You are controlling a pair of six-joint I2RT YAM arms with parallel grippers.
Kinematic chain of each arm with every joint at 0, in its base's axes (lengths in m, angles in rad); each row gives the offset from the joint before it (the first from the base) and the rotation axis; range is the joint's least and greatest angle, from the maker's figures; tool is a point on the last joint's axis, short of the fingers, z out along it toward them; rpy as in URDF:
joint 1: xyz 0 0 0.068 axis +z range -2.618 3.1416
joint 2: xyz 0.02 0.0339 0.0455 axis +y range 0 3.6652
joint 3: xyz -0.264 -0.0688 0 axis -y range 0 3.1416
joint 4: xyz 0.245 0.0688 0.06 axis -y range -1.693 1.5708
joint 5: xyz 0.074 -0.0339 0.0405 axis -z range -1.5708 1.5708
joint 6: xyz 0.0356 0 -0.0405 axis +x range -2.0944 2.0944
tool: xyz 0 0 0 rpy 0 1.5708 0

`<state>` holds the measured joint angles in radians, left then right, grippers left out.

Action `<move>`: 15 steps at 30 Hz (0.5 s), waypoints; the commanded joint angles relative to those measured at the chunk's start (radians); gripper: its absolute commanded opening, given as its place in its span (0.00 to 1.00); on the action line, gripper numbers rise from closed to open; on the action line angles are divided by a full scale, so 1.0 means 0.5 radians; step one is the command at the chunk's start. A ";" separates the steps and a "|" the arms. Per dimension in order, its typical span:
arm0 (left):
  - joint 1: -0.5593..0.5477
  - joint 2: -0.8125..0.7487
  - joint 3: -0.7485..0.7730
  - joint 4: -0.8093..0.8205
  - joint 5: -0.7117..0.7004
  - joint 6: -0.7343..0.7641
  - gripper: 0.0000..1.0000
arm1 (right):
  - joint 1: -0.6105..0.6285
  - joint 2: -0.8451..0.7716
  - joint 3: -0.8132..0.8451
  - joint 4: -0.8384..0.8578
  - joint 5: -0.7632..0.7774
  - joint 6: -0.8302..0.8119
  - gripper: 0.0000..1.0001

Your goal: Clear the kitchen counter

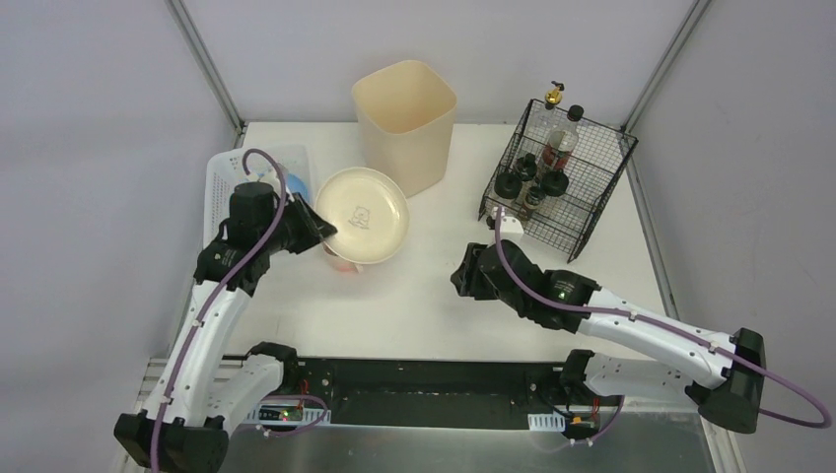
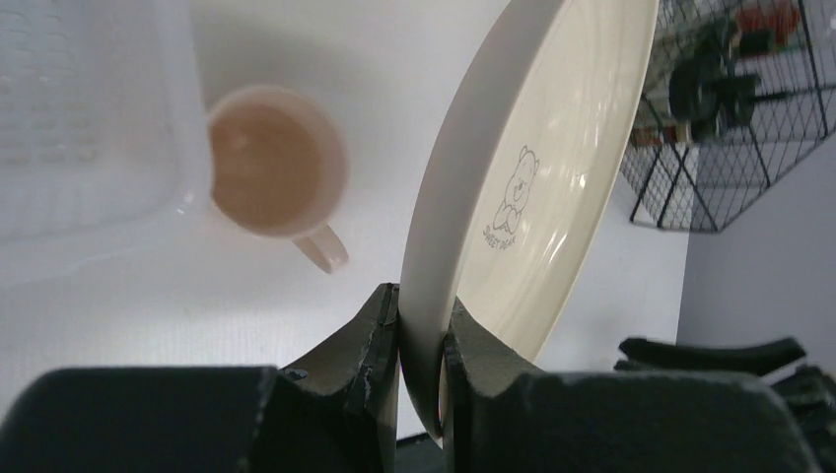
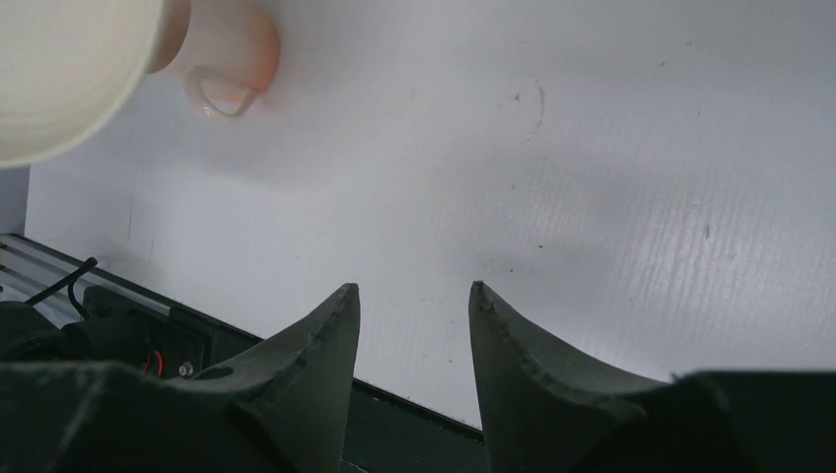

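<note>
White counter [image 1: 434,296], metal-framed front edge. Far left: white perforated basket [image 1: 222,182]. Back centre: cream bin [image 1: 404,123], upright. Back right: black wire rack [image 1: 592,197]. Pink mug [image 2: 276,163] upright, just beside basket.

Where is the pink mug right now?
Top view: the pink mug stands on the left side of the kitchen counter, beside the white basket, below the plate that the left pincer grips.

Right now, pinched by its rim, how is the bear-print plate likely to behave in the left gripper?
Probably stiff: the bear-print plate shows no sag held by one edge. Its glossy face suggests it could pivot or slip, since the left gripper clamps only the rim.
</note>
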<state>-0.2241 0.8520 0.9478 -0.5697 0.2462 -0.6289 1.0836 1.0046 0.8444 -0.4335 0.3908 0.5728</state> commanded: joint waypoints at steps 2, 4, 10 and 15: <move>0.387 0.140 0.171 0.034 0.191 0.043 0.00 | 0.008 -0.067 -0.062 0.014 0.035 0.021 0.48; 0.518 0.188 0.205 0.041 0.202 0.033 0.00 | 0.008 -0.073 -0.084 0.020 0.009 0.028 0.48; 0.940 0.323 0.234 0.119 0.344 -0.028 0.00 | 0.008 -0.110 -0.169 0.048 -0.068 0.049 0.48; 1.270 0.491 0.189 0.232 0.562 -0.168 0.00 | 0.008 -0.167 -0.187 0.006 -0.079 0.008 0.48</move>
<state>0.3279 1.0512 1.0225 -0.5377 0.4133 -0.6483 1.0836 0.9607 0.7471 -0.4316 0.3592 0.5797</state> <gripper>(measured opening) 0.166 0.482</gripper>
